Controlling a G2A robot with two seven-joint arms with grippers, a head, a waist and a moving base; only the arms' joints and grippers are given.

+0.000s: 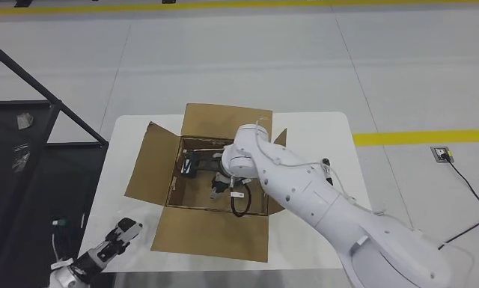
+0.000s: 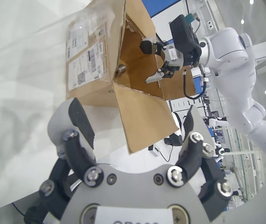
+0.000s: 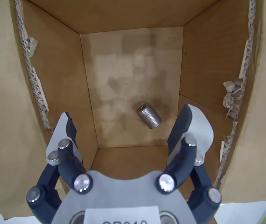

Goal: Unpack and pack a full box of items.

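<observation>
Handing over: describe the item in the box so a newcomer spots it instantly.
On the white table stands an open cardboard box. On its floor, under the right gripper's open jaws, lies a short metal cylinder on its side. Grey, with a holed end, it stands out against brown cardboard.

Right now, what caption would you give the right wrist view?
Open right hand above a small metal cylinder lying on its side on the floor of the open cardboard box.
</observation>
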